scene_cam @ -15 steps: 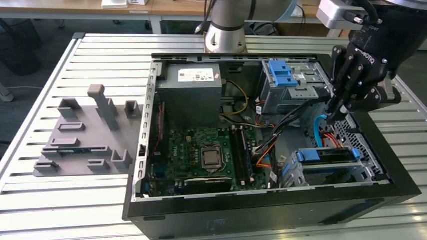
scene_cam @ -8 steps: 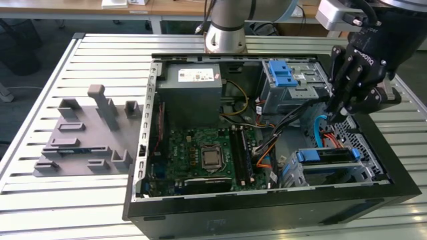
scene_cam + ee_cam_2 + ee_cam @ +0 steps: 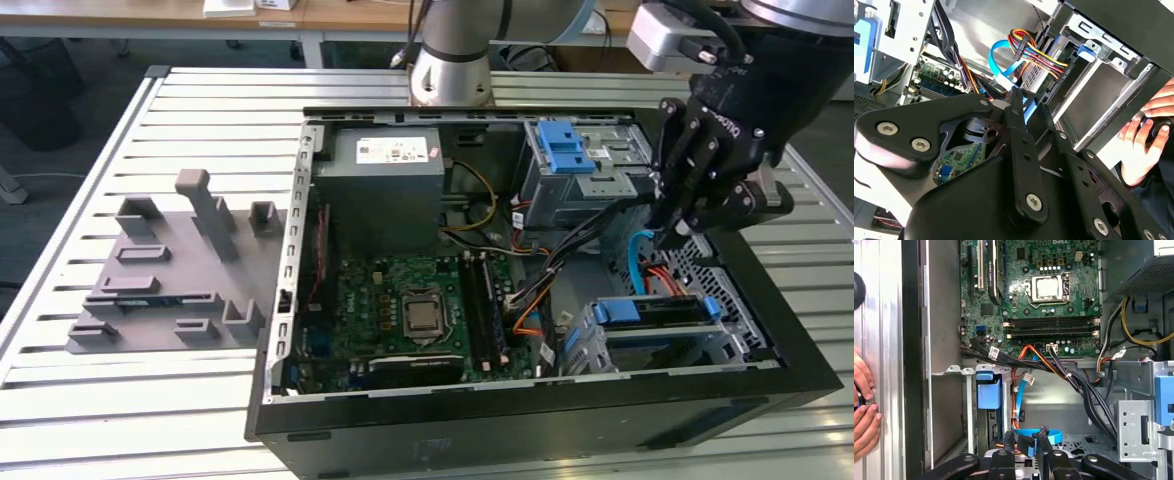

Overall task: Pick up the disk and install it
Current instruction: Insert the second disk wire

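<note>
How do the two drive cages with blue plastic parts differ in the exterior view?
The far cage sits beside the power supply; the near cage sits at the case corner nearest the camera. The far cage's blue part is a chunky latch block on its top; the near cage's is a wide bar lying across. The gripper hangs between them. Both are grey metal, on the exterior view's right.

Light: bright, even; glare: table slats (image 3: 160,390); shadows: soft; focus: sharp
</note>
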